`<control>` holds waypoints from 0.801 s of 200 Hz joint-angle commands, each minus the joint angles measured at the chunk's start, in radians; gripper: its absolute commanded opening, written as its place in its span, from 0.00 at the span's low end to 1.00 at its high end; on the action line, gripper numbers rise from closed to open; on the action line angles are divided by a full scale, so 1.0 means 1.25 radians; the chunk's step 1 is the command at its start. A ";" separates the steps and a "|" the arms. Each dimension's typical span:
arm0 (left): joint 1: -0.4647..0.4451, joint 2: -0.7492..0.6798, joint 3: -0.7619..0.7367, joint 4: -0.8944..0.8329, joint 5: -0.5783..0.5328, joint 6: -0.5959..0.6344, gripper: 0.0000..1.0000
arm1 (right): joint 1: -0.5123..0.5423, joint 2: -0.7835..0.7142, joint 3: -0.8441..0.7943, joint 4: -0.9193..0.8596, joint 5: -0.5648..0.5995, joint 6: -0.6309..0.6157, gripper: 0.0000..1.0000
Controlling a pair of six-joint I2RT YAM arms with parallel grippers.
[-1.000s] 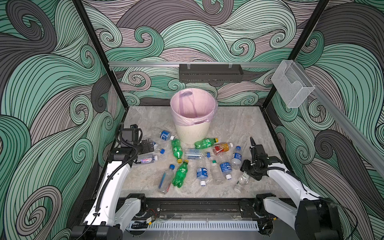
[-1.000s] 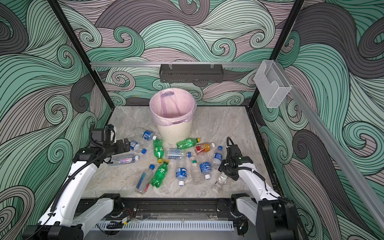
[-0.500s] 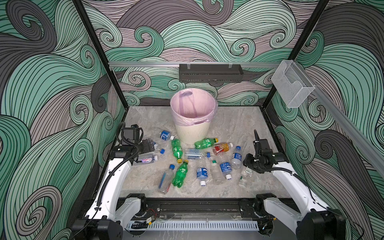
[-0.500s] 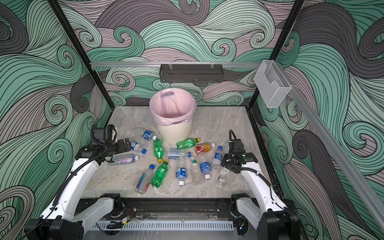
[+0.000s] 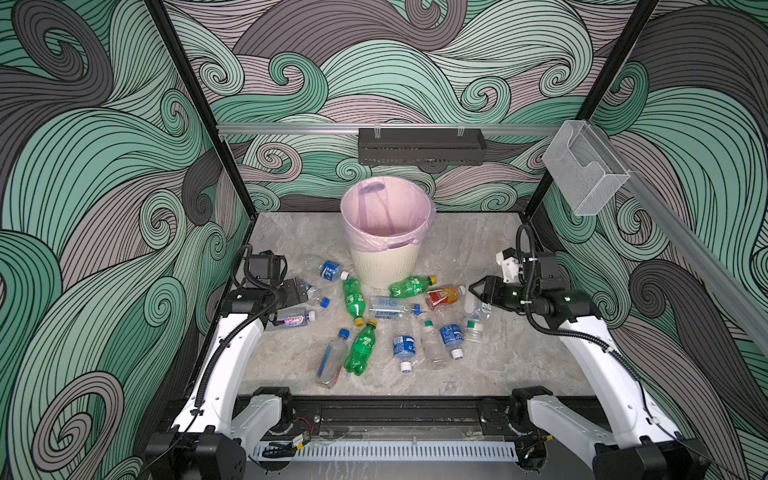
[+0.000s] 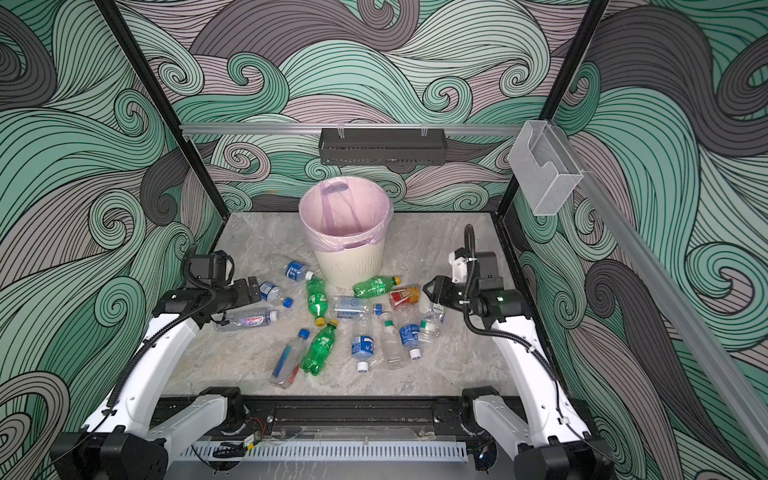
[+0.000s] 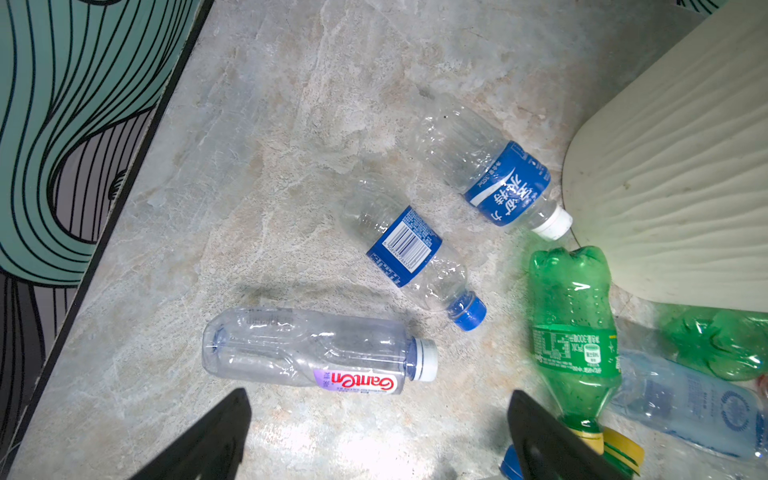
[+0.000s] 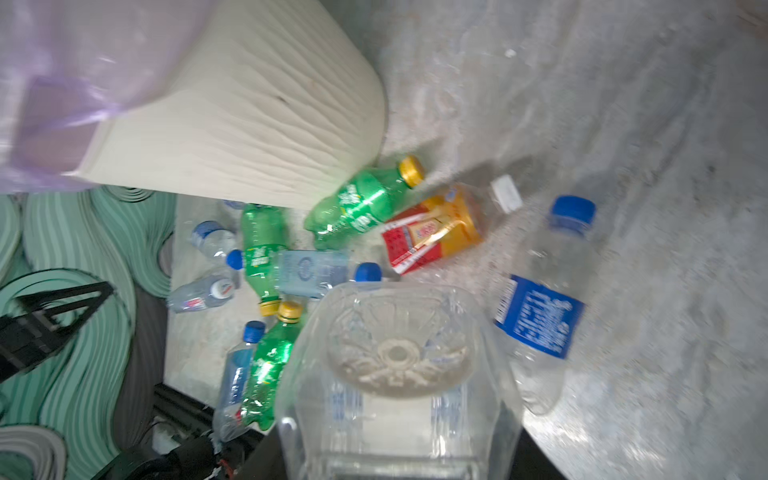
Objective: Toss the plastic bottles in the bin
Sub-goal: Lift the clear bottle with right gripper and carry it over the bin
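Observation:
The bin (image 5: 386, 266) is cream and ribbed with a pink liner and stands at the back middle of the table. Several plastic bottles lie in front of it: green ones (image 5: 354, 297), an orange one with a red label (image 5: 442, 296) and clear blue-labelled ones (image 5: 403, 345). My right gripper (image 5: 473, 289) is shut on a clear bottle (image 8: 395, 353), which hangs above the table right of the pile (image 6: 432, 322). My left gripper (image 7: 378, 419) is open and hovers just short of a clear bottle (image 7: 316, 353) lying at the left.
A black perforated tray (image 5: 422, 146) hangs on the rear rail. A white wire-mesh basket (image 5: 584, 168) is fixed to the right rail. Patterned walls and black posts close in the table on three sides; the arm bases stand along the front rail (image 5: 386, 415).
My right gripper has shut on the clear bottle at the front right and lifted it off the table, moving back towards the pile. The left arm has hardly moved.

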State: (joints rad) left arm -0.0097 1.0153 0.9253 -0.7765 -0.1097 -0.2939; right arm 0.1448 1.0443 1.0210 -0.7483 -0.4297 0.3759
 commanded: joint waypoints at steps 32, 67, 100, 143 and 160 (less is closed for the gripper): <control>-0.001 -0.011 0.005 -0.048 -0.028 -0.061 0.99 | 0.123 0.277 0.477 0.218 -0.151 0.022 0.52; 0.001 -0.001 0.002 -0.074 -0.059 -0.133 0.99 | 0.181 0.638 0.992 0.202 -0.081 0.099 0.82; 0.001 0.027 0.017 -0.114 -0.066 -0.165 0.99 | 0.211 0.782 1.292 -0.003 -0.038 0.019 0.97; 0.002 0.054 0.016 -0.146 -0.075 -0.173 0.99 | 0.218 0.506 0.838 0.165 -0.015 -0.030 1.00; 0.003 0.048 0.013 -0.147 -0.081 -0.193 0.99 | 0.218 0.392 0.660 0.236 -0.014 -0.035 1.00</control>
State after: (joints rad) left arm -0.0097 1.0832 0.9253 -0.9073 -0.1780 -0.4877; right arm 0.4179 1.7317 2.0472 -0.6037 -0.4675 0.3717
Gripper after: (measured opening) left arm 0.986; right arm 0.995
